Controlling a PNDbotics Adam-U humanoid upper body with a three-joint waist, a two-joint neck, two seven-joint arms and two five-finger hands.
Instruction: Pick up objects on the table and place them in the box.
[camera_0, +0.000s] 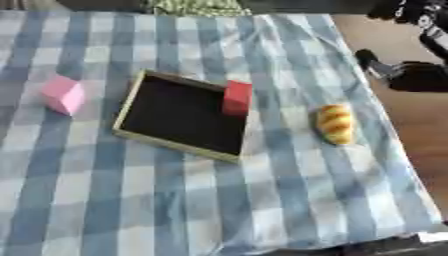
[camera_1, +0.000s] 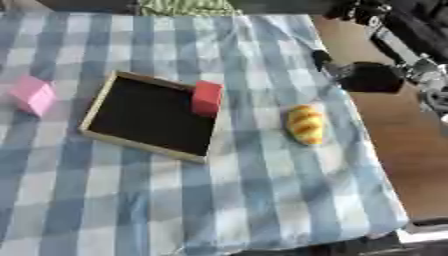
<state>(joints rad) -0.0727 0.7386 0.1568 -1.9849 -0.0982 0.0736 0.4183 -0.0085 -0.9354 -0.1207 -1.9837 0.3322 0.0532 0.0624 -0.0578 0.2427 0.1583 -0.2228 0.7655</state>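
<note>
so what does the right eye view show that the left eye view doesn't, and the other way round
Only the right eye view shows more of the black and silver right arm over the bare brown surface beside the table, with the right hand set further in from the picture's edge. Only the left eye view shows a wider strip of blue checked tablecloth left of the pink cube. Both share the shallow black wooden-rimmed box, the red block at its right rim, and the yellow bread roll.
</note>
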